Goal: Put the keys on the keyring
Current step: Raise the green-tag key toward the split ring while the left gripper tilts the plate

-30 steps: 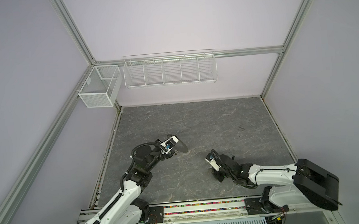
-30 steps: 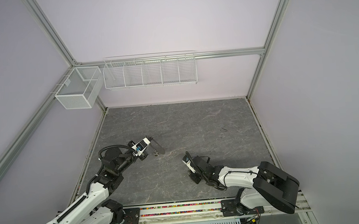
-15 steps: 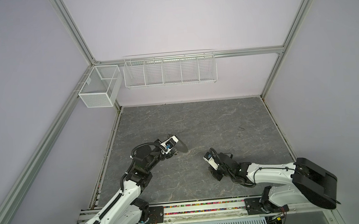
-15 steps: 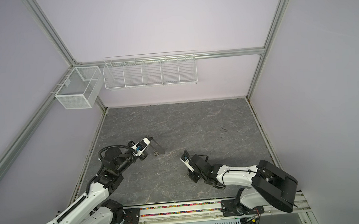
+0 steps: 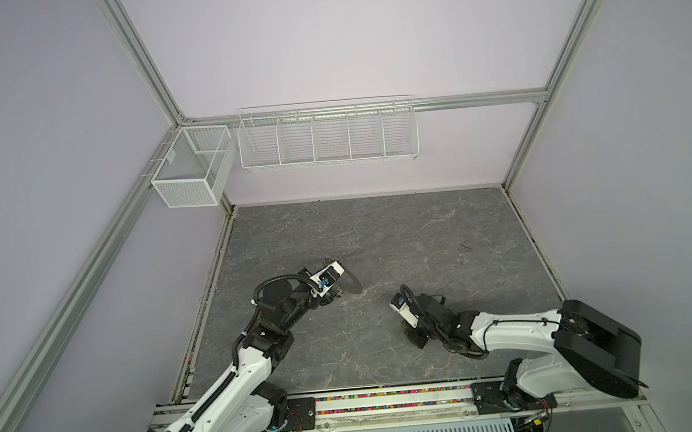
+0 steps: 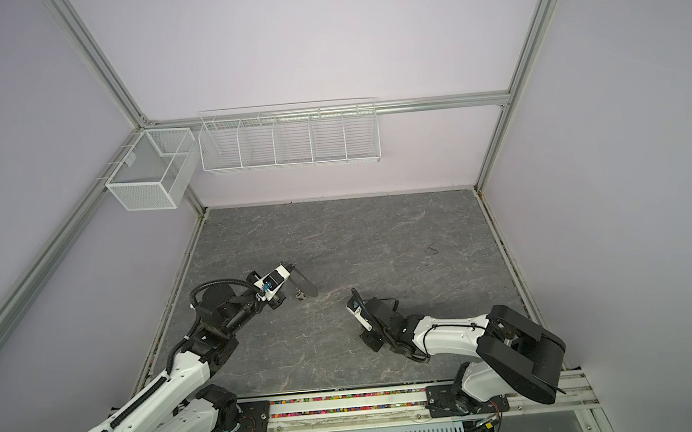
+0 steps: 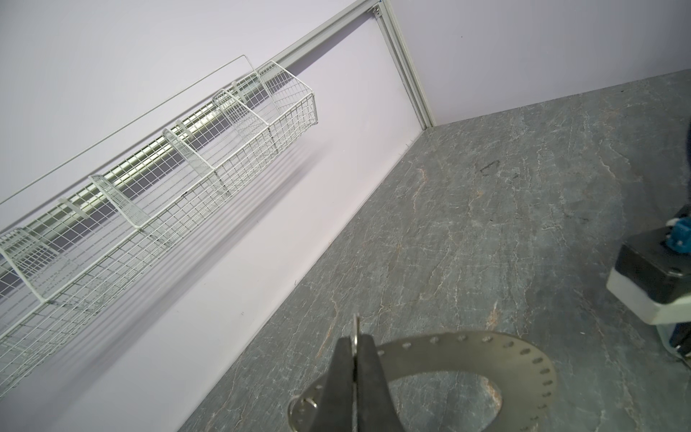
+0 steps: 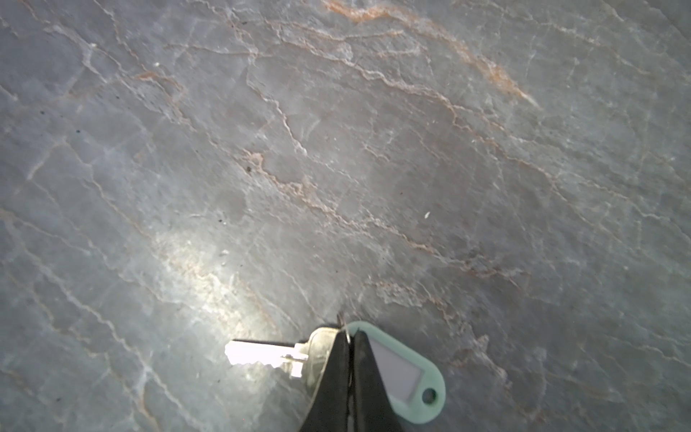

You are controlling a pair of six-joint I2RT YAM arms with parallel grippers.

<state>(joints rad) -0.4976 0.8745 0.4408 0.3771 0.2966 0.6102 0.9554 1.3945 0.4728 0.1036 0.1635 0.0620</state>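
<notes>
Well, left gripper (image 7: pixel 355 349) clamps the keyring (image 7: pixel 523 359), right gripper (image 8: pixel 348 336) pinches a tagged key (image 8: pixel 261 353); that key isn't on yet.

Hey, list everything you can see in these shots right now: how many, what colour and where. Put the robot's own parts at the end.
keyring: one, grey metal, small holes around its rim; left of table centre, pinched at its edge by the left gripper.
key: one seen, silver with a pale tag; low at the table, front, right of centre.
long wire basket: one, white, five compartments; back wall.
mesh basket: one, white; left wall, by the back corner.
table: one, grey stone pattern.
left gripper: black fingers, shut on the keyring.
right gripper: black fingers, shut where key and tag join.
</notes>
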